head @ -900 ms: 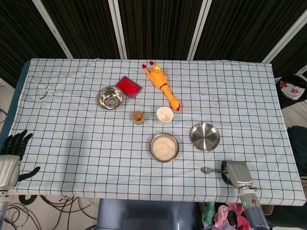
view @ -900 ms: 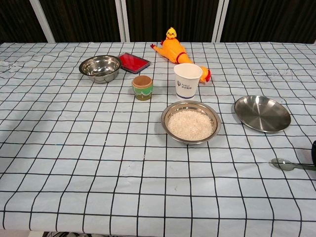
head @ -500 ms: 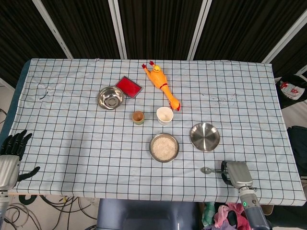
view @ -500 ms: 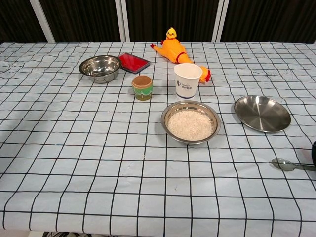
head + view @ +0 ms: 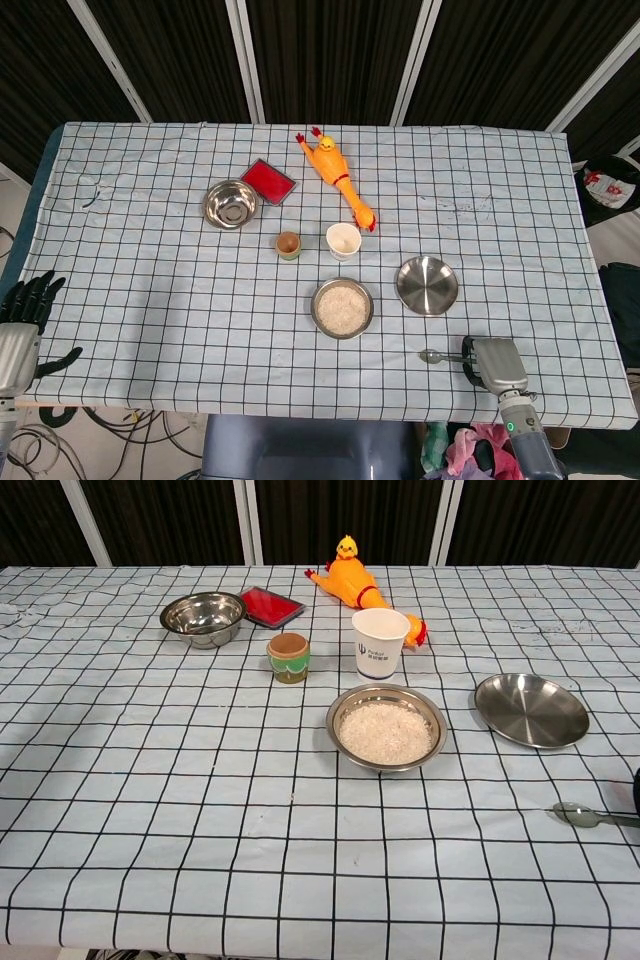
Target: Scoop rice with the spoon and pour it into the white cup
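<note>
Your right hand (image 5: 492,364) grips the spoon (image 5: 436,355), its bowl near the rice bowl (image 5: 342,308), to the right. Beyond that bowl stands the white cup (image 5: 343,241). Your left hand (image 5: 22,330) hangs open, far left.

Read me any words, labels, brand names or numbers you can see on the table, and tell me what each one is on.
White cup: a small dark blue logo with a word beside it is printed on its side in the chest view, too small and blurred to read.
No other text, number or sign shows on anything else.
</note>
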Robot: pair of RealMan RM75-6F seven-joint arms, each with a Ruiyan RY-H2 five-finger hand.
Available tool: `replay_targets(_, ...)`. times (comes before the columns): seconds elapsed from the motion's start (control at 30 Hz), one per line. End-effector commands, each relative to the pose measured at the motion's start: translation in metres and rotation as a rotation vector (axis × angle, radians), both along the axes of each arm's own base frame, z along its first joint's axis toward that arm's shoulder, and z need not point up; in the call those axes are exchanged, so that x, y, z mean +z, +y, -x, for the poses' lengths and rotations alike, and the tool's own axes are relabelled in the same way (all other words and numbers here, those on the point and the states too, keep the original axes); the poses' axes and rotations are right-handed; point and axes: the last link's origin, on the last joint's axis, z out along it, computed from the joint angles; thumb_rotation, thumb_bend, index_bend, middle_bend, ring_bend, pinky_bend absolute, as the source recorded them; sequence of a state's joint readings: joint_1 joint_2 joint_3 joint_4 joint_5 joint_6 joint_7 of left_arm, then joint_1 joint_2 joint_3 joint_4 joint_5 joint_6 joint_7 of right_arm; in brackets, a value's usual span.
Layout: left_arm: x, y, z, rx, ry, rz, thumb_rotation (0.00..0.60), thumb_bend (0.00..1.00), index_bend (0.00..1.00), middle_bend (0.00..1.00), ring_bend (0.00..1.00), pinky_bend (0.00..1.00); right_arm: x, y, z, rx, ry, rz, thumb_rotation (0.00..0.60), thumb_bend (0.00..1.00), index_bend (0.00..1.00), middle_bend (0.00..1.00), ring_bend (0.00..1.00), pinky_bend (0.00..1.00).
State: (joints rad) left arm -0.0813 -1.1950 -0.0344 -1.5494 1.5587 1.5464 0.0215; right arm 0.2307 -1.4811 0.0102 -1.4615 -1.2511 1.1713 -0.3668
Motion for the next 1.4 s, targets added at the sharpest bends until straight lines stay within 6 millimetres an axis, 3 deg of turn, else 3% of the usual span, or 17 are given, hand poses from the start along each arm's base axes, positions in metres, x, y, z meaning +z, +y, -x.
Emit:
replay_targets(0.03, 0.001, 0.0, 0.0, 0.0, -0.001, -0.001, 0.6, 0.02, 0.0, 0.0, 0.0, 0.0, 0.0, 0.0, 0.0, 0.0, 0.002, -0.001, 0.6, 0.35, 0.54, 1.0, 1.0, 1.0)
replay_targets(0.87, 0.001, 0.0, 0.0, 0.002, -0.009, 0.005, 0.6, 0.02, 0.0, 0.0, 0.0, 0.0, 0.002, 0.0, 0.0, -0.002, -0.005, 0.004, 0.6, 0.38, 0.57, 1.0, 1.0, 1.0)
replay_targets(1.4, -0.002, -0.001, -0.002, -0.002, -0.012, 0.015, 0.6, 0.02, 0.0, 0.0, 0.0, 0.0, 0.031, -0.022, -0.038, 0.088, -0.023, 0.072, 0.6, 0.41, 0.57, 1.0, 1.0, 1.0)
